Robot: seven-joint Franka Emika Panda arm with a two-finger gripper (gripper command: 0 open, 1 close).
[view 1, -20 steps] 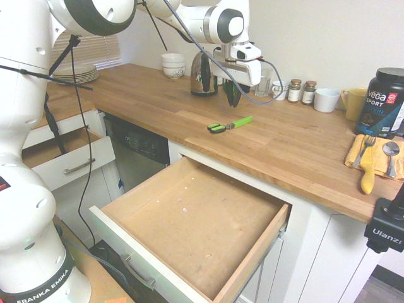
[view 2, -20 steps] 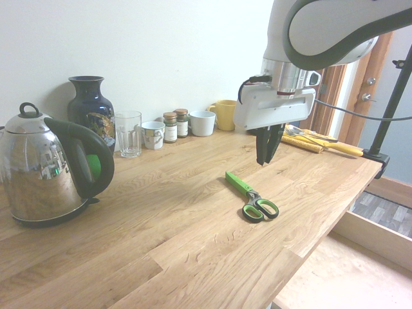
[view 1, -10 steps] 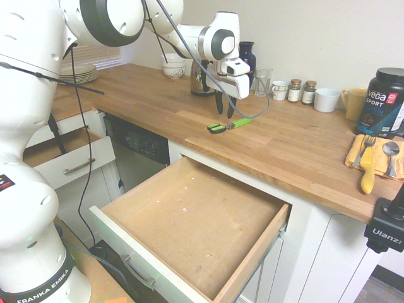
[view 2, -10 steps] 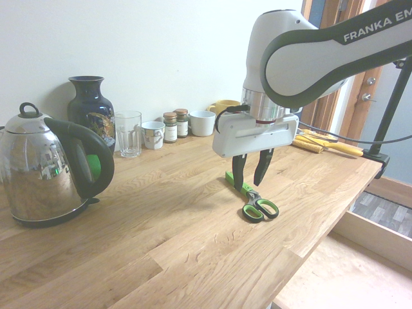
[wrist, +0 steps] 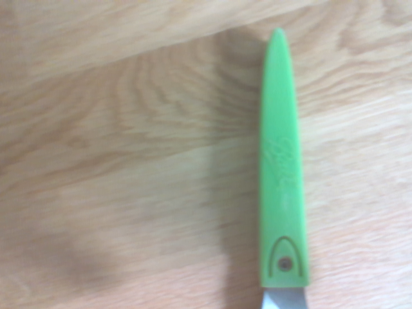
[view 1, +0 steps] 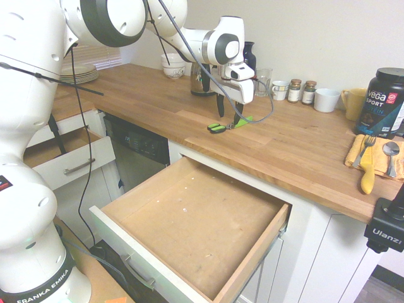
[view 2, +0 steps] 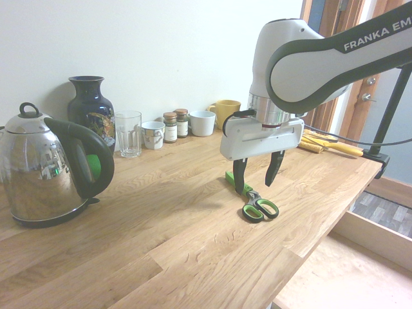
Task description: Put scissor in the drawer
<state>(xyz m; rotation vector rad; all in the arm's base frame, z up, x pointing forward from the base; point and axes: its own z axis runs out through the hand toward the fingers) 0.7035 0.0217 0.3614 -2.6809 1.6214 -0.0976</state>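
Observation:
The scissor [view 1: 227,125] lies flat on the wooden countertop [view 1: 297,142], with its black and lime loops [view 2: 260,208] toward the counter's front edge. Its bright green blade cover [wrist: 282,174] stands right of centre in the wrist view. My gripper [view 2: 257,179] hangs low over the scissor's blade end. It is open, and one finger [view 2: 239,180] stands at the green cover while the other is off to the side. Nothing is held. The drawer [view 1: 189,221] stands pulled out below the counter, its brown wooden bottom bare.
A steel kettle [view 2: 45,170], a dark vase [view 2: 90,109], a glass [view 2: 128,133], spice jars [view 2: 176,125] and cups line the back wall. A black tub [view 1: 383,101] and a yellow cloth with cutlery [view 1: 372,158] sit at the right. A smaller drawer [view 1: 69,161] is open at the left.
My gripper has come down from above the counter to just over the scissor, and its fingers have spread from shut to wide open. The scissor has not moved.

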